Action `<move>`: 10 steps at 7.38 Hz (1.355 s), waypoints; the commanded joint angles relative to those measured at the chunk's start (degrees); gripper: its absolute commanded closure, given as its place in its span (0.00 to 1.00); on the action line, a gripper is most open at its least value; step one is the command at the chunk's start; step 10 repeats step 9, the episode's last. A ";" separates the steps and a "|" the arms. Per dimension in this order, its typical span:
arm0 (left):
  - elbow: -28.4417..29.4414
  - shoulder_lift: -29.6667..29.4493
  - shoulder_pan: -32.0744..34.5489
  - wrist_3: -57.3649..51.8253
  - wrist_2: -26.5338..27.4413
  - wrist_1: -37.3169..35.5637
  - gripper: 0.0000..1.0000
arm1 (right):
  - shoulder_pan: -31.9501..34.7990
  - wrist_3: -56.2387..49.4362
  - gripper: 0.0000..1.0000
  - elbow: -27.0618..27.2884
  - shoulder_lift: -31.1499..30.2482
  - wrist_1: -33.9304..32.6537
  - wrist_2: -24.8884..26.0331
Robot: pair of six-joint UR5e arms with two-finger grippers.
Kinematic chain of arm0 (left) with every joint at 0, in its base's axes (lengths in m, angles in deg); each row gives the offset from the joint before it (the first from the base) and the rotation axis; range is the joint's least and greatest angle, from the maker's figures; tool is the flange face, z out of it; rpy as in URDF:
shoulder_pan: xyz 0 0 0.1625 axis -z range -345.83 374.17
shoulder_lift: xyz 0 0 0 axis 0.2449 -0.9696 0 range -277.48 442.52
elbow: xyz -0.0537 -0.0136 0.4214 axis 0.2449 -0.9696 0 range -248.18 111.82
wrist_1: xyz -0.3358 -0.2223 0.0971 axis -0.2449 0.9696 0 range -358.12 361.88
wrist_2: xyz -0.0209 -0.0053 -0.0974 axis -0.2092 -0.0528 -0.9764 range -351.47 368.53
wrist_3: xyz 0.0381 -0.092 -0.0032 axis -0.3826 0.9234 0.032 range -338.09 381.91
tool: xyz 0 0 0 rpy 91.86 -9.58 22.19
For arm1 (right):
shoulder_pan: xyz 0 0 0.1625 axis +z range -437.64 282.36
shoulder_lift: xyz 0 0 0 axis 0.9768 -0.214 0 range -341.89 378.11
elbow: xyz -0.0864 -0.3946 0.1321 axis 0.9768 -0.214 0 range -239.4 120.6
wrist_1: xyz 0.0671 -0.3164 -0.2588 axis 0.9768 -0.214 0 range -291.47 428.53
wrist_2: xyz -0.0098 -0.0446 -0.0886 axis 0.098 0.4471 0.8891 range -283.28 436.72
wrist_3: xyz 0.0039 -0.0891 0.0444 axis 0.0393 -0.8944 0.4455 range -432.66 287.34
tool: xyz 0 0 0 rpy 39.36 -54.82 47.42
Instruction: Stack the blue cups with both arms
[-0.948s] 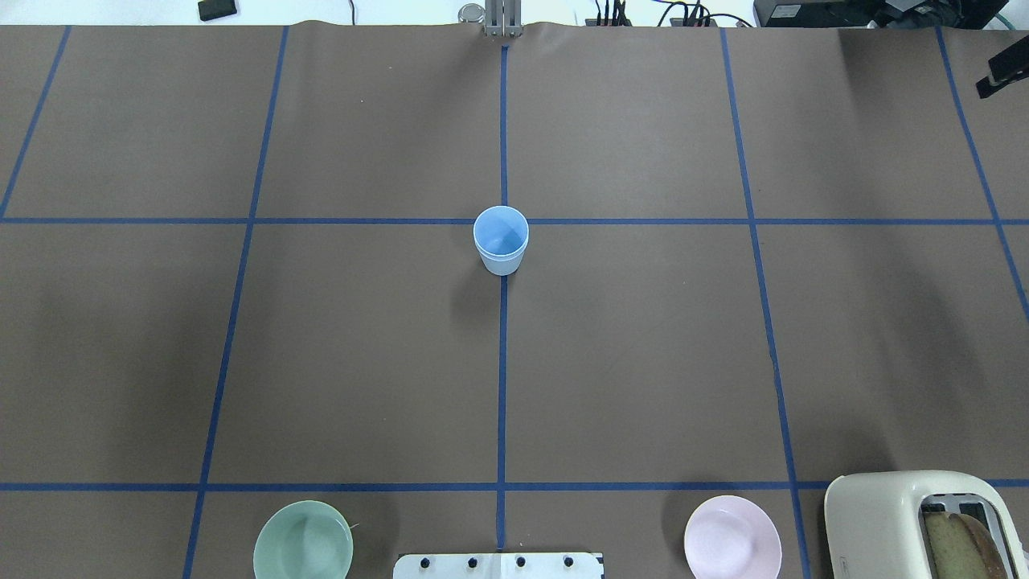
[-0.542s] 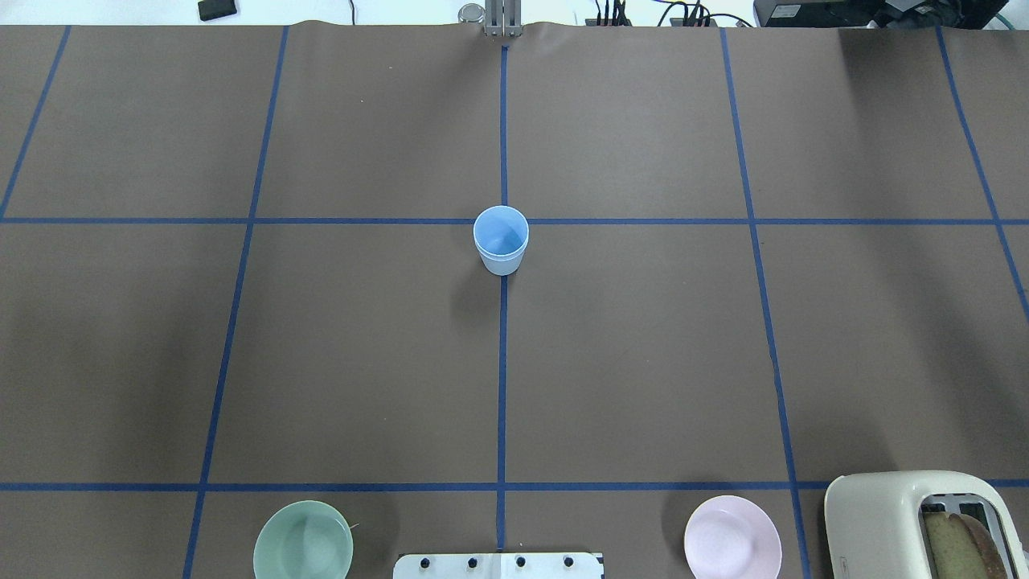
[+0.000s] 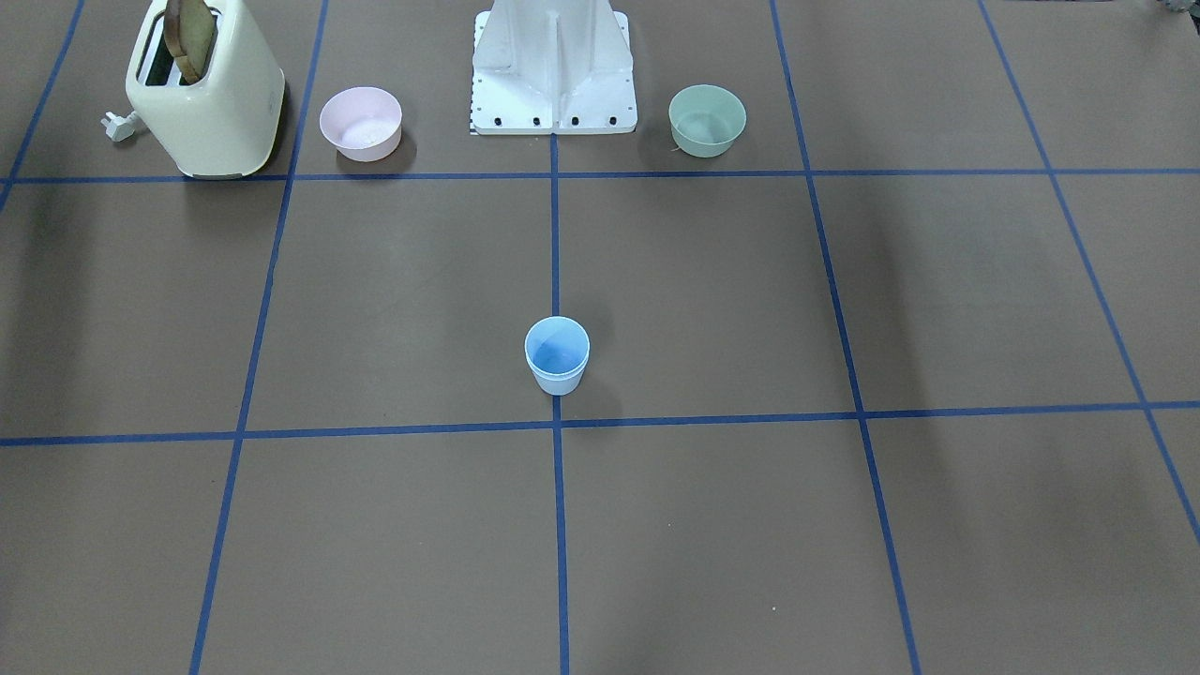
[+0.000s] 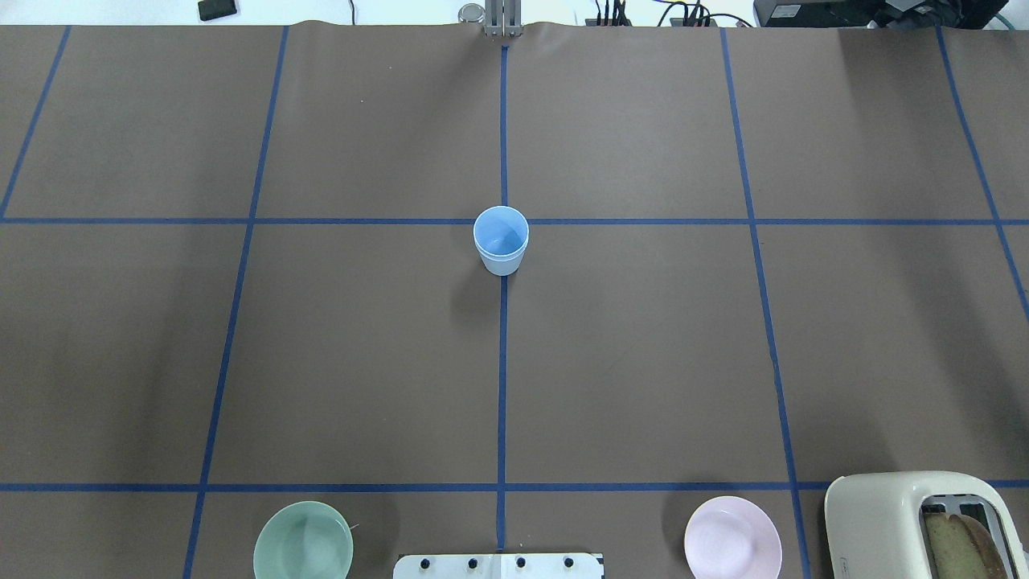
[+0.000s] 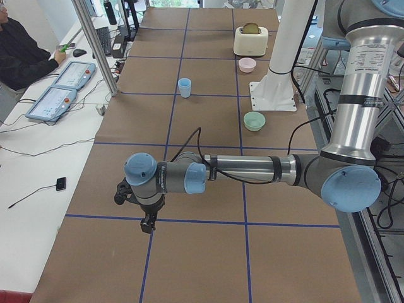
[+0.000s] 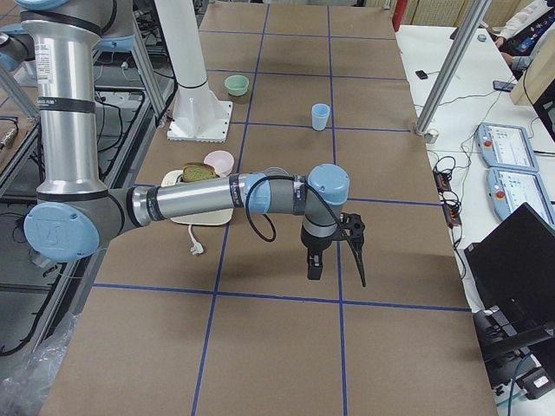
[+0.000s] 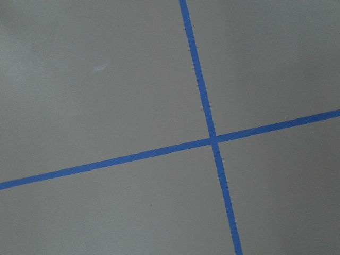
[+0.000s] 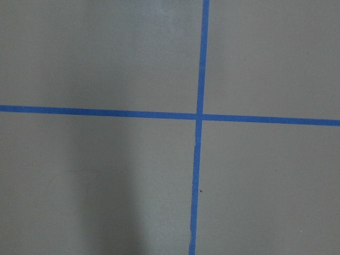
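Note:
A single light-blue cup shape [image 4: 501,240] stands upright on the blue centre line in mid-table; I cannot tell whether it is two cups nested. It also shows in the front view [image 3: 557,354] and both side views [image 5: 184,87] [image 6: 321,115]. No second separate cup shows. The left gripper [image 5: 146,224] hangs over the brown table far toward the left end, empty of any cup. The right gripper [image 6: 336,270] hangs over the table far toward the right end. Both show only in side views; the right one is open, but I cannot tell whether the left one is open or shut. The wrist views show only bare table and tape lines.
A pale green bowl [image 4: 303,540] and a pale pink bowl [image 4: 732,537] flank the white base stand [image 4: 498,565] at the robot's edge. A cream toaster [image 4: 916,523] with bread stands at the near right corner. An operator [image 5: 19,50] sits beyond the table.
A black part at the right edge of the overhead view, seen 0.9 s ago, has left that view. The cup has not moved.

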State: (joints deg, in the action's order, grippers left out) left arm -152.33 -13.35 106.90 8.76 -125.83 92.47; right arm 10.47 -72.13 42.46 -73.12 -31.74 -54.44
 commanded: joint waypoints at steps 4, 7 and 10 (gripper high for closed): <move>-2.16 2.96 0.53 -1.00 -0.99 0.29 0.01 | -0.05 0.79 0.00 -0.34 -1.59 0.77 -0.15; -1.89 3.05 0.53 -0.91 -3.19 0.28 0.01 | -0.05 0.79 0.00 -0.25 -1.50 1.74 -0.15; -1.98 3.05 0.53 -0.91 -3.19 0.29 0.01 | -0.05 0.79 0.00 -0.25 -1.41 1.74 -0.32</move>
